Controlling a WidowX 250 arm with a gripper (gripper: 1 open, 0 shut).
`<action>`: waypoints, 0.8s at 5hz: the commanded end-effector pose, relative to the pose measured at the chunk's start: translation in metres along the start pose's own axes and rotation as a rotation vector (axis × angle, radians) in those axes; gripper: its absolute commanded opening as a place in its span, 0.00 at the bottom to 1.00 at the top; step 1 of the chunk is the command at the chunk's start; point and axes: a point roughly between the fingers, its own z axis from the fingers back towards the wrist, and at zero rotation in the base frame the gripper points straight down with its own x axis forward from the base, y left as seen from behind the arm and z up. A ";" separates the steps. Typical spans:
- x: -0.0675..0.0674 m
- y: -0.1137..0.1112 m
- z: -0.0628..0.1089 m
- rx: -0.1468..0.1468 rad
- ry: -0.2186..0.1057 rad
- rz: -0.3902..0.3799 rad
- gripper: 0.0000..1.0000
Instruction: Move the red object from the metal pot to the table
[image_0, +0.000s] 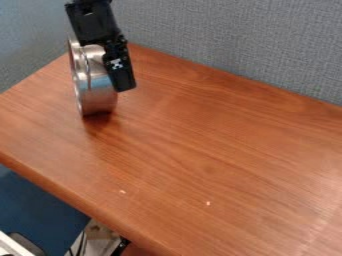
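End effector (112, 62) hung over the metal pot (91, 88), spread wide, gripping nothing | pot tilted on its side on the worktop (214, 140) | red object out of sight | risk: a nudge could roll the pot away.

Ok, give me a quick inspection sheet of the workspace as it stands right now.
Surface: wooden table, a few pale specks near the front.
Job's things: metal pot on its side at the back left corner; red object not visible.
Clutter: nothing seen.
Pincer: pincer hangs by the pot's right side; jaws hard to make out, nothing seen held.
Cables: a few dark cords below the table edge, at the bottom left.
Surroundings: grey-blue wall behind, blue floor below.
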 end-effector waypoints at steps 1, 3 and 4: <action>0.008 0.006 0.019 -0.056 0.048 0.035 1.00; 0.008 0.011 0.032 -0.084 0.056 0.161 1.00; 0.005 0.013 0.037 -0.090 0.048 0.215 1.00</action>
